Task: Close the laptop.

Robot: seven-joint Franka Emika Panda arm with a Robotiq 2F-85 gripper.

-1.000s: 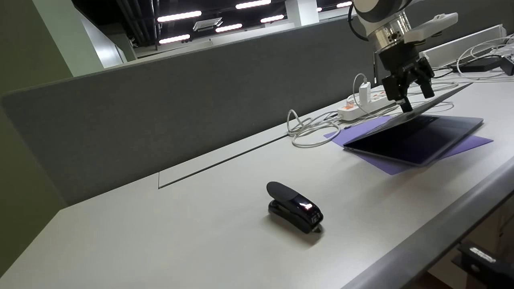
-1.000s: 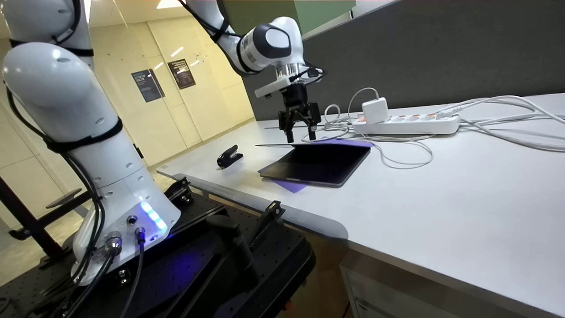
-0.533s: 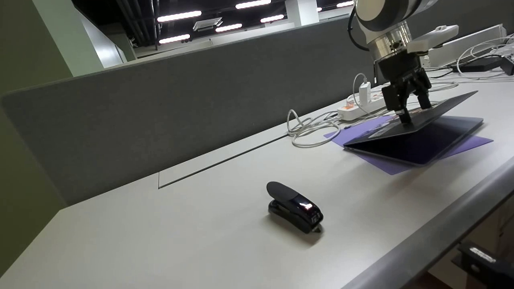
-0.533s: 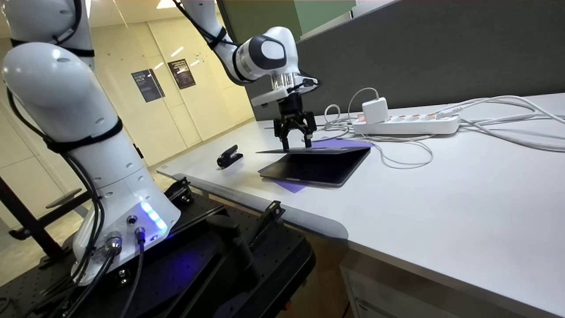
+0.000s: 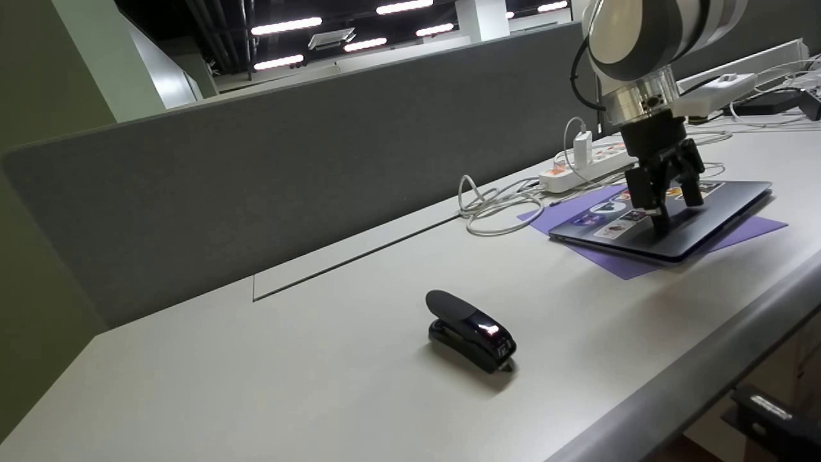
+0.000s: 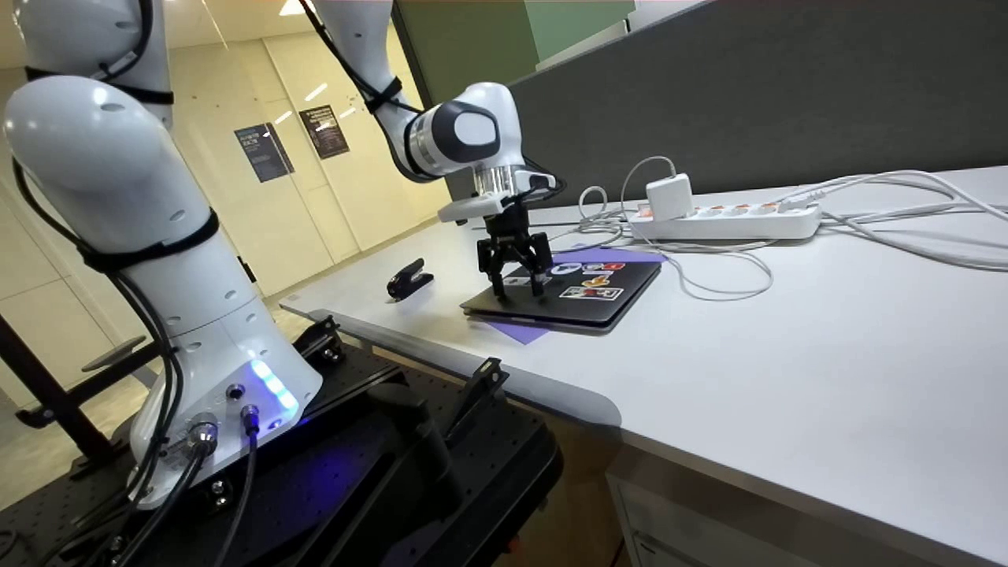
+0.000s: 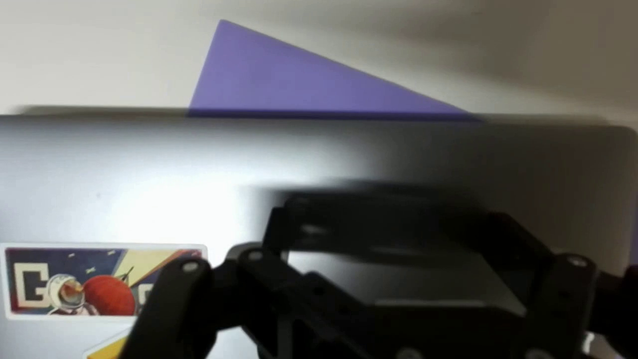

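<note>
Stickered silver-grey lid (image 6: 561,305): since half a second ago, swung down from a slant to lie flat, right under the black jointed fingers (image 6: 497,282), which have come lower with it.
Fingers: apart, a gap between the tips, which stand at the lid's surface; whether both press on it cannot be told.
Slim silver-grey laptop (image 5: 718,208): directly below the fingers, a thin dark line showing under the lid's edge; whether the lid is fully down cannot be told.
White-bordered astronaut sticker (image 7: 104,281): on the lid, left of the fingers in the wrist view.
Flat purple sheet (image 7: 294,75): beneath the laptop and the fingers, corners sticking out.
Small glossy black stapler (image 5: 471,330): well apart from the fingers, left of them in both exterior views.
Long white power strip (image 6: 732,227): right of the fingers in an exterior view, a white block charger (image 6: 669,197) standing in it.
White jointed arm (image 6: 476,130): above the fingers.
White bench (image 5: 288,366): below the fingers, with a dark grey partition (image 5: 321,160) behind them.
</note>
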